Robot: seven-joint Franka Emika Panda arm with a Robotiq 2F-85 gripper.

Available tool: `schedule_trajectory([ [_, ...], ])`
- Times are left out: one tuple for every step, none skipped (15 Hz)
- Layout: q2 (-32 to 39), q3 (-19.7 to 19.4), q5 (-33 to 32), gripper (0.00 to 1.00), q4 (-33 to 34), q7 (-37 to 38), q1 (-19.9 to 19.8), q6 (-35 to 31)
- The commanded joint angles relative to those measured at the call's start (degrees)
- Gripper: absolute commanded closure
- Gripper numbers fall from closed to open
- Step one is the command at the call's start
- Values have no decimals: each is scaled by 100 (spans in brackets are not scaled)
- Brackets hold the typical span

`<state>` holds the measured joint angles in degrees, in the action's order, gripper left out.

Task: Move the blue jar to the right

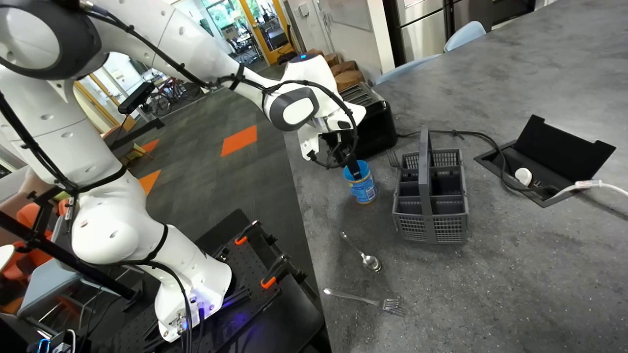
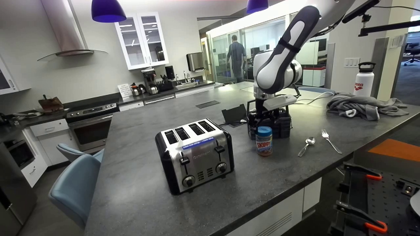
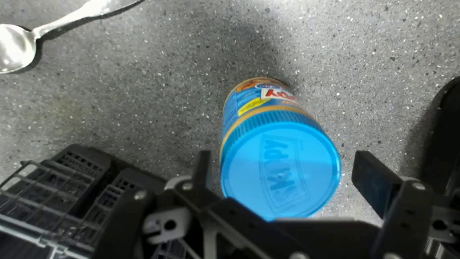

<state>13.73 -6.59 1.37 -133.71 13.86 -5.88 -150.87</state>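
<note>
The blue jar is a Skippy jar with a bright blue lid and a blue printed label. It stands upright on the grey table in both exterior views. In the wrist view the jar's lid fills the middle. My gripper is open, with one finger on each side of the lid and a gap showing at both sides. In an exterior view the gripper reaches down over the jar, with a finger in front of the lid. The near edge of the lid is hidden behind the gripper in the wrist view.
A grey cutlery basket stands close beside the jar. A steel and black toaster stands on the jar's opposite side. A spoon and a fork lie on the table. An open socket box lies beyond the basket.
</note>
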Motion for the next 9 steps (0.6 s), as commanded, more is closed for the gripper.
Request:
schedule_trajectory([
  [174,-25,71,0,189,-22,63,93],
  [205,-24,69,0,207,-11,77,104],
  [238,-21,71,0,221,-6,89,109],
  [268,-25,63,0,233,-4,98,118],
  [314,-15,46,0,239,71,152,98],
  [351,-12,45,0,247,84,173,95],
  [385,-30,15,0,254,109,198,89],
  [382,-83,24,0,269,-56,95,120],
  [397,-114,12,0,271,-65,83,107],
])
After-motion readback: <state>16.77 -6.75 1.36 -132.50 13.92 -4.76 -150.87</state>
